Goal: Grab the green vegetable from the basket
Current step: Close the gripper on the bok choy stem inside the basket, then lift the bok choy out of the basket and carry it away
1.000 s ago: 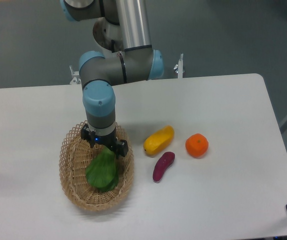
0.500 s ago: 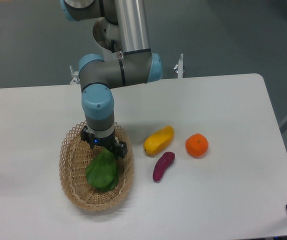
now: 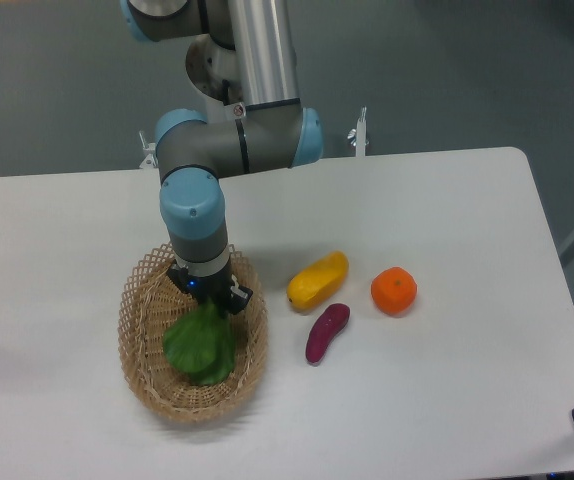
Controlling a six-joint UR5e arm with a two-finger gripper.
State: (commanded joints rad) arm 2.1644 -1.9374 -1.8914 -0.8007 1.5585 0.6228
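Note:
The green vegetable (image 3: 199,345) lies in the tan wicker basket (image 3: 135,335) at the table's front left, leaves toward the front and narrow stalk end pointing back. My gripper (image 3: 208,300) points straight down into the basket at that stalk end. Its fingers appear closed on the stalk, though the gripper body hides most of them. The leaves still hang low inside the basket, close to its floor.
To the right of the basket lie a yellow oblong fruit (image 3: 318,280), a purple sweet potato (image 3: 327,332) and an orange (image 3: 394,290). The arm's blue-capped wrist and elbow stand over the basket's back rim.
The gripper has barely moved. The vegetable has stayed in about the same place and its leaves have changed shape.

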